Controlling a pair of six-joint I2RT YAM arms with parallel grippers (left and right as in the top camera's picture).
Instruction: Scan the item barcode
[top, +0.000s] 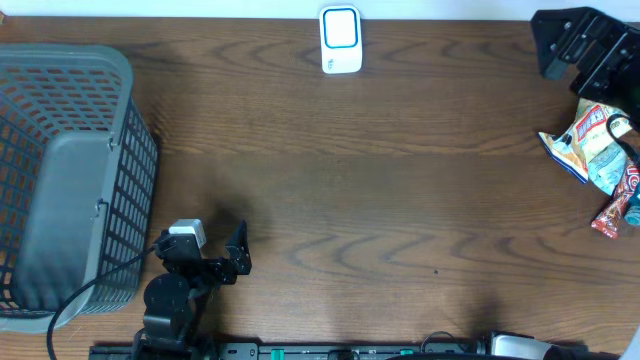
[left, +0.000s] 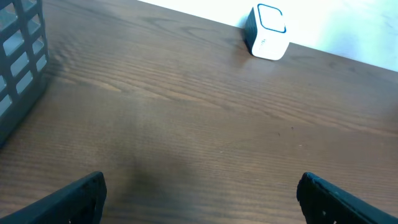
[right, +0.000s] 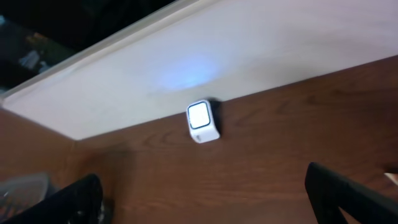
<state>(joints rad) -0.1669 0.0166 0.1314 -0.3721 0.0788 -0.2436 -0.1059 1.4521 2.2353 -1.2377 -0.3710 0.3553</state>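
Observation:
A white barcode scanner with a blue-framed window stands at the table's far edge; it also shows as the scanner and the scanner. The items are crinkly snack packets piled at the right edge, with a red packet beside them. My right gripper hovers open just beyond the packets, touching none of them; the right gripper holds nothing. My left gripper stands open near the front left, and between the left gripper's fingers lies only bare wood.
A grey mesh basket takes up the left side of the table, close to my left arm; its wall shows in the left wrist view. A white wall runs behind the scanner.

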